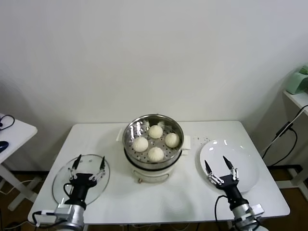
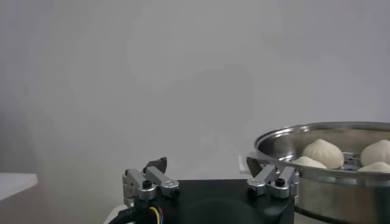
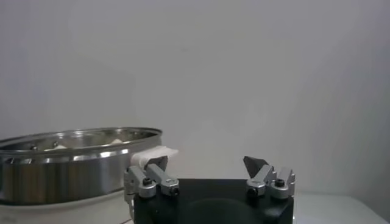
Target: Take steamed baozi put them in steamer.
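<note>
Several cream-white baozi (image 1: pixel 155 131) lie inside the shiny steel steamer (image 1: pixel 132 129) on its white cooker base at the table's middle. The left wrist view shows the steamer rim (image 2: pixel 317 130) with baozi (image 2: pixel 323 152) inside. The right wrist view shows the steamer wall (image 3: pixel 67 164). My left gripper (image 1: pixel 89 162) is open and empty over the glass lid (image 1: pixel 62 180), left of the steamer. My right gripper (image 1: pixel 219 165) is open and empty over the white plate (image 1: pixel 240 154), right of the steamer.
The white plate at the right holds nothing. The flat glass lid lies at the table's front left. A side table (image 1: pixel 12 132) stands at the far left and a shelf with a green object (image 1: pixel 299 82) at the far right. A cable (image 1: pixel 281 134) hangs there.
</note>
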{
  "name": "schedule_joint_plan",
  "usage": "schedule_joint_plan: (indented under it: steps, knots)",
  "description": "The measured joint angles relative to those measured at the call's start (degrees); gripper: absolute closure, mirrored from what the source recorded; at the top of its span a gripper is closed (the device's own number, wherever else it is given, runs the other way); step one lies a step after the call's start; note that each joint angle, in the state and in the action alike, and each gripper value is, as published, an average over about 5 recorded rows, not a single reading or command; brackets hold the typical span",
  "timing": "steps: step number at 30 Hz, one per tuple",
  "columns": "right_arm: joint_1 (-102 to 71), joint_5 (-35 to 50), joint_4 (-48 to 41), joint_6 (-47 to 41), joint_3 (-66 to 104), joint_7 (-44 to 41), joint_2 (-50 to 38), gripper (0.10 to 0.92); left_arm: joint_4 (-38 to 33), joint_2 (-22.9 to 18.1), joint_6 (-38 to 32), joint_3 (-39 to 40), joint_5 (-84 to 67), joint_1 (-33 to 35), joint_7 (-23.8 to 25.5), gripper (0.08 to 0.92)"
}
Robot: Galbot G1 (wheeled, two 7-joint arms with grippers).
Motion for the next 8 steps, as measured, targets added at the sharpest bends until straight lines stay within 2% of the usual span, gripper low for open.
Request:
schedule_joint_plan:
  steps: [8]
  knots:
    - [-0.5, -0.2, 0.0, 0.2, 0.0, -0.1, 0.5, 0.203, -0.1, -0.3, -0.3, -0.2, -0.6, 0.0, 0.7, 0.177]
